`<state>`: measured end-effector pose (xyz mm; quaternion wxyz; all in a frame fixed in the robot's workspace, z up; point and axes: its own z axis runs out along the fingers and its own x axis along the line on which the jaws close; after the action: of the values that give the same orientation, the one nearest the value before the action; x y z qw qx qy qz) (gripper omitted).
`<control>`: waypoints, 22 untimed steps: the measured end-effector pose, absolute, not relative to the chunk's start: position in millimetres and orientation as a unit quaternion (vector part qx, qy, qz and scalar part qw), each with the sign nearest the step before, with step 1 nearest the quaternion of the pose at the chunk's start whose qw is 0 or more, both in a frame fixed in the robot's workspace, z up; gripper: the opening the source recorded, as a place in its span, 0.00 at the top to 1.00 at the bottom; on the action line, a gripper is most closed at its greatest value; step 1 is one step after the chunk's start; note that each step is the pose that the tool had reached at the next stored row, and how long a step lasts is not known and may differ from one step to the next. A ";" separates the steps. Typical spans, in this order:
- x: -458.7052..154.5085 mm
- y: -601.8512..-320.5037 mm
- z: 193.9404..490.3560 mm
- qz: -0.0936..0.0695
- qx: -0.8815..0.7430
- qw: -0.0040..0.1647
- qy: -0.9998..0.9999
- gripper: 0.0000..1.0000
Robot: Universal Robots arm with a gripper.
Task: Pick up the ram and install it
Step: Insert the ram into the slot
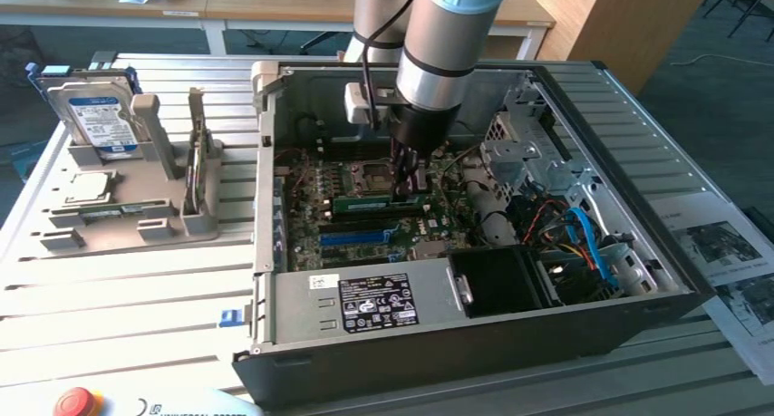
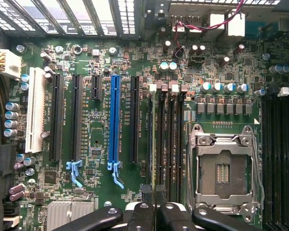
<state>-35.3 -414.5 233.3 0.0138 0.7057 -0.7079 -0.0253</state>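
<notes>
The arm (image 1: 441, 35) stood nearly upright over the open case (image 1: 484, 330), its wrist pointing straight down at the motherboard (image 2: 101, 139). The gripper (image 1: 407, 188) reached down just beside the empty processor socket (image 1: 369, 173), on the socket's side facing the power supply (image 1: 362, 300). Its fingers (image 2: 145, 211) were pressed almost together, pinching the ram (image 1: 362, 199) by its upper edge. The ram stood on edge, running along that same side of the socket, down at the memory slots (image 2: 171, 139); whether it was fully seated could not be told. In the wrist view the blue slot (image 2: 114, 120) lay farther from the socket than the memory slots. The hard drive (image 1: 91, 112) stood outside the case, well apart from the socket.
</notes>
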 end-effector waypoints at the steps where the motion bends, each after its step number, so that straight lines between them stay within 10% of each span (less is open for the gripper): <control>1: -35.3 -414.5 233.1 -0.026 0.706 0.013 -0.708 0.88; 22: -35.3 -416.4 231.8 -0.026 0.706 0.012 -0.708 0.88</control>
<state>-35.3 -416.4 231.8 0.0120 0.7058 -0.7078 -0.0264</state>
